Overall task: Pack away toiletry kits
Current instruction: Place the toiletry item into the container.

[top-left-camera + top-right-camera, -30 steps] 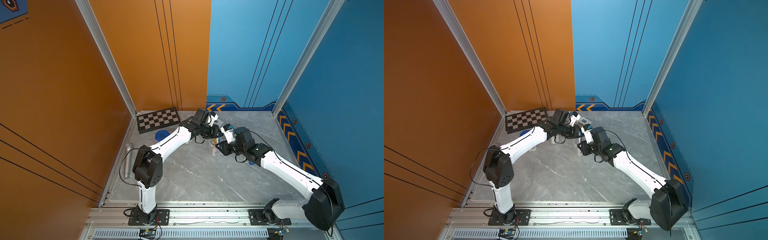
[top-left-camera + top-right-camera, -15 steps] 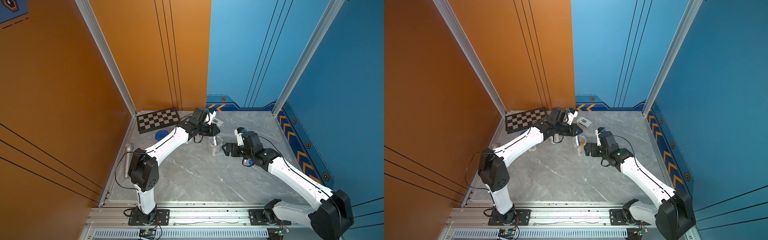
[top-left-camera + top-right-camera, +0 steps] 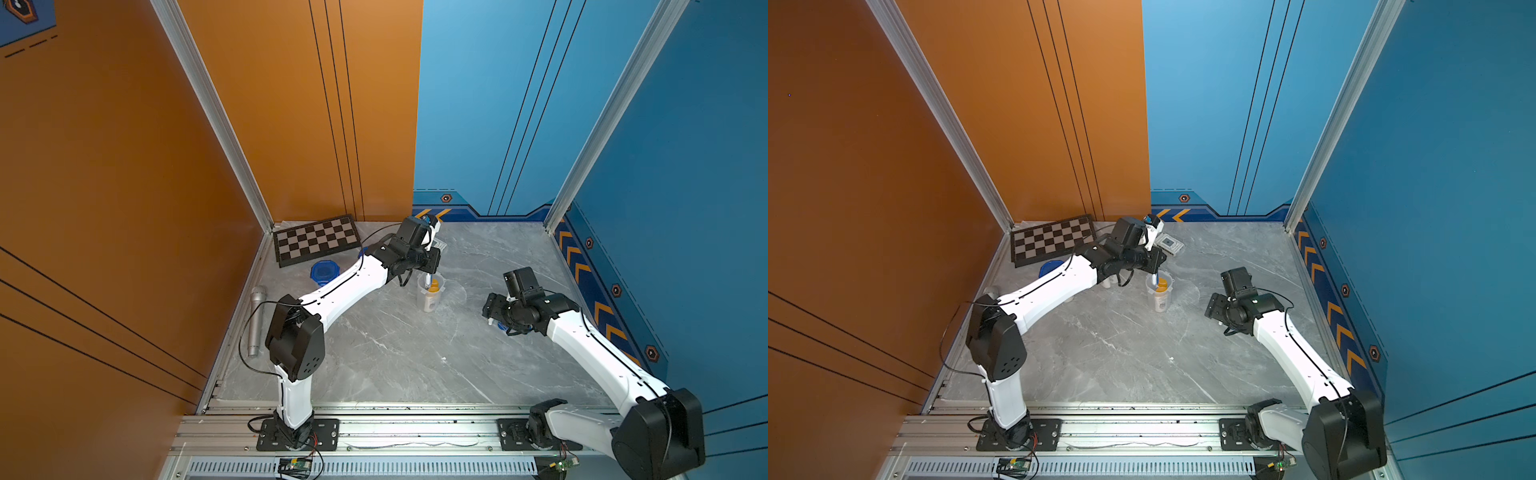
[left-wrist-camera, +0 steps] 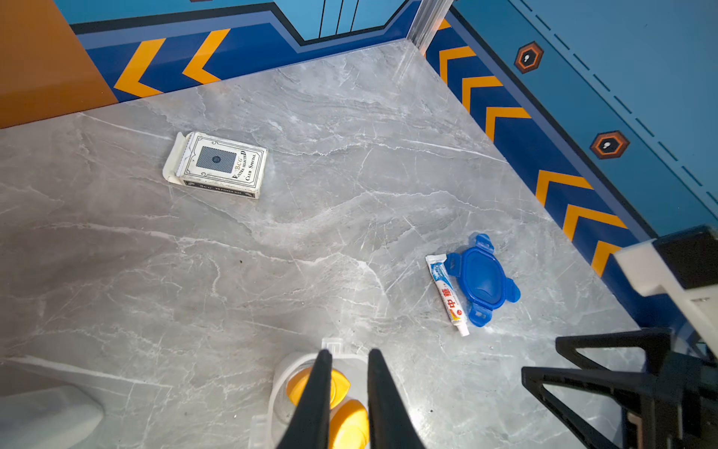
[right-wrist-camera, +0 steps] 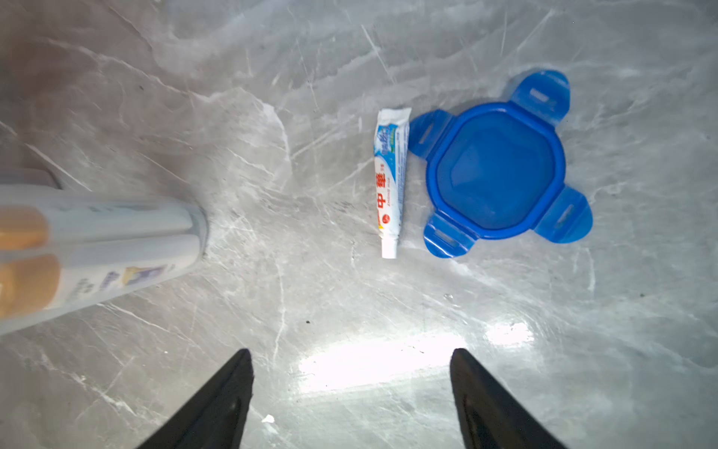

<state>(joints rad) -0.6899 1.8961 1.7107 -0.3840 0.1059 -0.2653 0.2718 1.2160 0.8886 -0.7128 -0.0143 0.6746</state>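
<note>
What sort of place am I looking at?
Probably a robot practice booth: a left arm and right arm bolted to a metal rail, a marble-look table boxed in by an orange wall and blue wall, and unrelated props like a chessboard and microphone.

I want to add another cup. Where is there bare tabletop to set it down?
Bare: the wide front stretch of the table, from the cup to the front edge, and the back right corner past the card box. Crowded: back left, around chessboard, blue lid and microphone.
</note>
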